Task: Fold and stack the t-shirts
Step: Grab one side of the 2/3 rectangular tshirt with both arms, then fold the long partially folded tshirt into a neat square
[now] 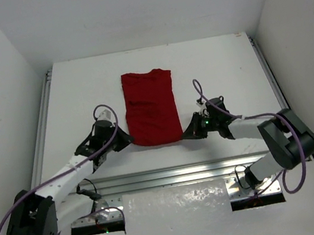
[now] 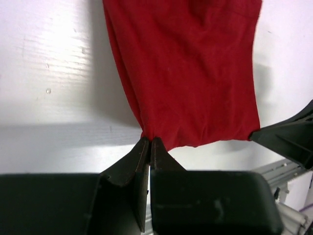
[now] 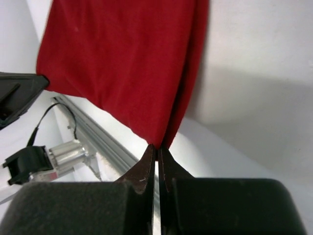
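Note:
The dark red t-shirt lies as a long folded strip on the white table, its length running away from me. My left gripper is shut on the shirt's near left corner. My right gripper is shut on the near right corner. In both wrist views the cloth hangs taut from the pinched corners, lifted a little off the table. The shirt fills the upper part of the left wrist view and of the right wrist view.
The white table is walled by white panels at left, right and back. A metal rail runs along the near edge, also seen in the right wrist view. The other gripper shows at the edge of each wrist view.

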You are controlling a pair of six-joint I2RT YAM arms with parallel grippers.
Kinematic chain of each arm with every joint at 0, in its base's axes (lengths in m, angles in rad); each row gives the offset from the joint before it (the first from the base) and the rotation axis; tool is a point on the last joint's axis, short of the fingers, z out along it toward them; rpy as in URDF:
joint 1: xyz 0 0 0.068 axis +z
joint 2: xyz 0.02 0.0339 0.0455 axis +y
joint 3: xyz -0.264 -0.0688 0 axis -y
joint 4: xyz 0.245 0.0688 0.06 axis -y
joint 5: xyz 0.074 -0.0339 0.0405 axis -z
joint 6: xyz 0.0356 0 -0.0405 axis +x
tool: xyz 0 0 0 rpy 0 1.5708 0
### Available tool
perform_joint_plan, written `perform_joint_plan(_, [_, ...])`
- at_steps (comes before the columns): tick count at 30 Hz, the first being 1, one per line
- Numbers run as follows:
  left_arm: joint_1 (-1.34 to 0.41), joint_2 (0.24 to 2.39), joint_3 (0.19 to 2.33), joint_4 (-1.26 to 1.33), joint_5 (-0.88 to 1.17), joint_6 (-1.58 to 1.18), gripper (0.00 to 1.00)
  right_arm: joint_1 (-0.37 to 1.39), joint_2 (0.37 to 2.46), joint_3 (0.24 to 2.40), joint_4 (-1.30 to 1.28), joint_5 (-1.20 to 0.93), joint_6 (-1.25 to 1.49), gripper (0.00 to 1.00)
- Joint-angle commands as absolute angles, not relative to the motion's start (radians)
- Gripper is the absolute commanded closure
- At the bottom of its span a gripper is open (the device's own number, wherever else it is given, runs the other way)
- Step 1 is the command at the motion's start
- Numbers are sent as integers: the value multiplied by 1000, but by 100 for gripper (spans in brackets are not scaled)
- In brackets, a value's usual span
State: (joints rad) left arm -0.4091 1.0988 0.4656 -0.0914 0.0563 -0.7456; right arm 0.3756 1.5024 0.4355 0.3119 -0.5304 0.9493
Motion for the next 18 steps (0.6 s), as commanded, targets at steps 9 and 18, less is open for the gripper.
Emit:
perform_joint_plan(9, [-414, 1074, 667, -230, -38, -730, 100, 356, 1348, 584, 140, -468, 956, 100])
perform_joint_plan(18, [-387, 1163, 836, -239, -38, -695, 100, 316, 1371, 768, 40, -485, 930, 100])
